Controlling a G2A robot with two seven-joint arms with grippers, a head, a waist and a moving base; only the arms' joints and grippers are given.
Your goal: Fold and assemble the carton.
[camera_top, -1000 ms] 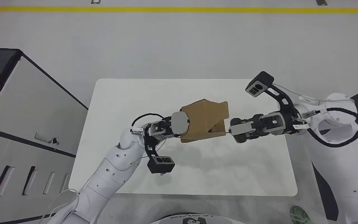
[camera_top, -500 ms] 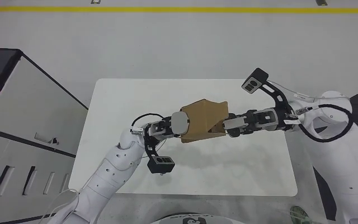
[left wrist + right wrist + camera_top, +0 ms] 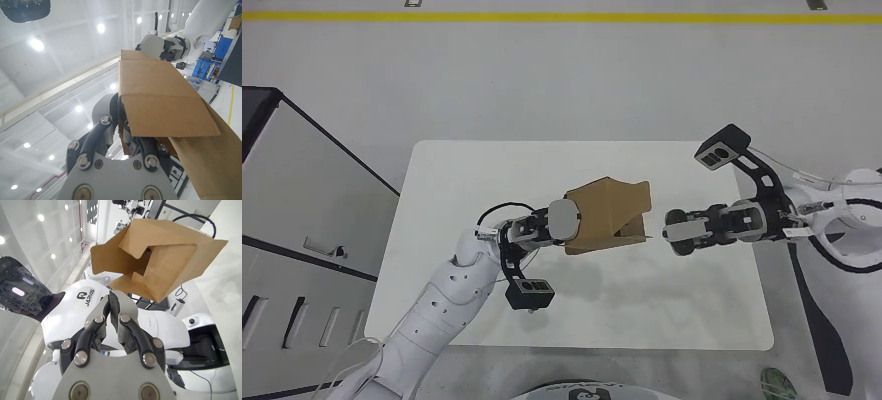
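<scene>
The left gripper (image 3: 121, 128) is shown pinched on one wall of the brown carton (image 3: 157, 94), at the end nearer the left edge of the table (image 3: 492, 180). The carton is thereby held over the middle of the surface. The right gripper (image 3: 112, 300), its fingers pressed together with nothing between them, is placed just beside the opposite, open end, where the flaps are seen partly folded inward.

Carton (image 3: 607, 212) lies between left tool (image 3: 564, 220) and right tool (image 3: 670, 224).
</scene>
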